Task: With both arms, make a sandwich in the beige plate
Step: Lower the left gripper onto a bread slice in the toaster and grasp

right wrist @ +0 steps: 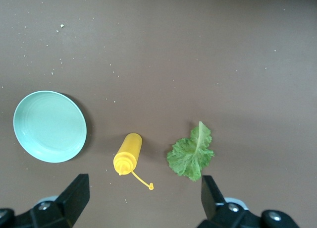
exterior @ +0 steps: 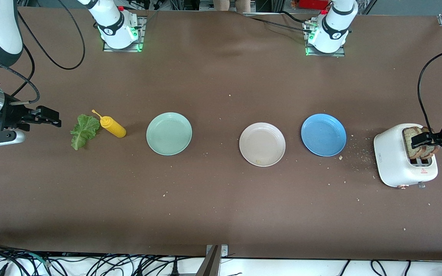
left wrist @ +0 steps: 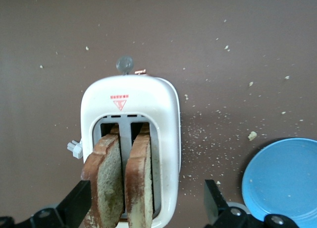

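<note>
White arms with dark grey joint bands, black cables, green-lit bases; a silver cuff sits above the black fingers (exterior: 46,116).

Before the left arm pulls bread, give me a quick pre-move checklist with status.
1. Left claw open, straddling the bread slices: ok.
2. Both slices upright in the toaster slots: ok.
3. Beige plate bare, ready for bread: ok.
4. Lettuce leaf flat on the table beside the mustard bottle: ok.
5. Right claw open, over the table by the lettuce: ok.
6. Slices free in their slots: cannot tell.
</note>
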`<act>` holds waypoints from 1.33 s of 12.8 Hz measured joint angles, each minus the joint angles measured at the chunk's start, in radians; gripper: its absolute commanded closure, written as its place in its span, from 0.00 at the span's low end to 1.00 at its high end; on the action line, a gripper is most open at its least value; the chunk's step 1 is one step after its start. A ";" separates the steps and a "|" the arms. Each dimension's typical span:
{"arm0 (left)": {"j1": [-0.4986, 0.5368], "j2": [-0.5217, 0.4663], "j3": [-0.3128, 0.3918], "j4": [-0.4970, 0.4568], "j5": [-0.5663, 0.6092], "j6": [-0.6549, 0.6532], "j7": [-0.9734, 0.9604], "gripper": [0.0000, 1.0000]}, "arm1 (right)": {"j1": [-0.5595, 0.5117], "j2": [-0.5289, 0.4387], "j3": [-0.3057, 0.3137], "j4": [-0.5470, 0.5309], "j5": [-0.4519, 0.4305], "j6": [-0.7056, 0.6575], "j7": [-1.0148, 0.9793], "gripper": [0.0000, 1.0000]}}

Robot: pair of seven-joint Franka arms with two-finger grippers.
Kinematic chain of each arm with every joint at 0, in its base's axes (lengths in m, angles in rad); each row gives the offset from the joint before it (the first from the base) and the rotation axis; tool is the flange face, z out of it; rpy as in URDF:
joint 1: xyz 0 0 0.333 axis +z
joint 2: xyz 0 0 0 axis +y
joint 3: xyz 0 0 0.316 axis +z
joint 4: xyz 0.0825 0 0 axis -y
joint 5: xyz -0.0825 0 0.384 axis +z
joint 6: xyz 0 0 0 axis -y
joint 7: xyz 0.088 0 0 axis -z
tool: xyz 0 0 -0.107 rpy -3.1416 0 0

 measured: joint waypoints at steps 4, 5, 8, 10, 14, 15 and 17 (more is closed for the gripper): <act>0.013 -0.016 -0.004 -0.081 0.000 0.017 -0.050 0.04 | 0.000 0.000 0.000 0.000 0.000 0.000 0.000 0.00; 0.012 -0.018 -0.006 -0.091 0.000 0.018 -0.061 0.08 | 0.000 0.000 0.000 0.000 0.000 0.000 0.000 0.00; 0.012 -0.021 -0.006 -0.111 0.000 0.019 -0.067 0.57 | 0.000 0.000 0.000 0.000 0.000 0.000 0.000 0.00; 0.013 -0.021 -0.005 -0.123 0.006 0.018 -0.067 1.00 | 0.000 0.000 0.000 0.000 0.000 0.000 0.000 0.00; 0.014 -0.021 -0.005 -0.129 0.044 0.018 -0.079 1.00 | 0.000 0.000 0.000 0.000 0.000 0.000 0.000 0.00; 0.014 -0.022 -0.005 -0.129 0.045 0.018 -0.080 1.00 | 0.000 0.000 0.000 0.000 0.000 0.000 0.000 0.00; 0.015 -0.025 -0.005 -0.127 0.045 0.014 -0.080 1.00 | 0.000 0.000 0.000 0.000 0.000 0.000 0.000 0.00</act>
